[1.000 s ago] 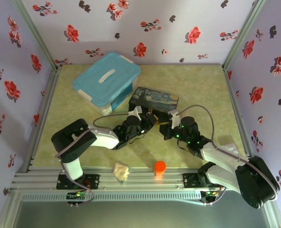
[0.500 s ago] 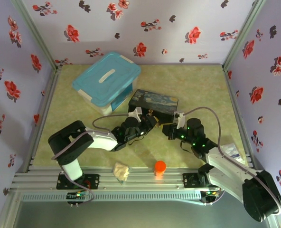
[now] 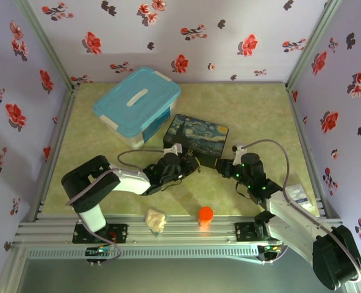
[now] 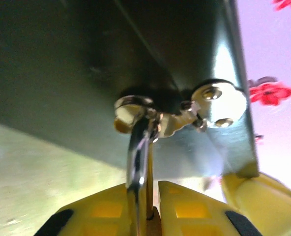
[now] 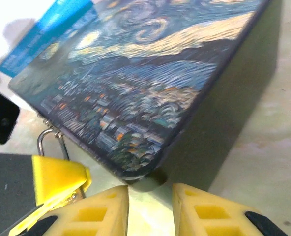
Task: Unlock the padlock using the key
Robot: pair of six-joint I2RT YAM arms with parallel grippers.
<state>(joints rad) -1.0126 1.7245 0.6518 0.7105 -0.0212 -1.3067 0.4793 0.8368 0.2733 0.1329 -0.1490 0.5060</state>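
- The left gripper [image 3: 191, 162] is lying low over the bench [image 3: 253, 104], with its tip at the near side of the painted box [image 3: 199, 133].
- In the left wrist view its two yellow fingers [image 4: 103, 214] are standing almost together, with only a narrow slit between them, and they are clamping the padlock [image 4: 137, 147].
- The thin silver shackle is rising out of that slit to the dark wall of the box. There it is meeting the fitting beside a round silver latch plate [image 4: 219, 101] with two rivets.
- The body of the padlock is mostly hiding between the fingers.
- The right gripper [image 5: 150, 209] is pointing at the near corner of the box and is very near to it. Whether it is touching the box, I cannot tell.
- Its fingers are standing apart, and nothing is sitting between them.
- In the right wrist view the shackle is showing as a small silver loop just under the edge of the box, above a yellow finger of the left gripper.
- Seen from above, the two grippers are near each other in front of the box, with a gap between them.
- A blue-lidded container [image 3: 138, 101] is standing just beside the box, behind it and to the left.
- An orange cap [image 3: 205, 213] is standing at the near edge of the bench, and a crumpled pale piece [image 3: 156, 221] is lying to the left of it.
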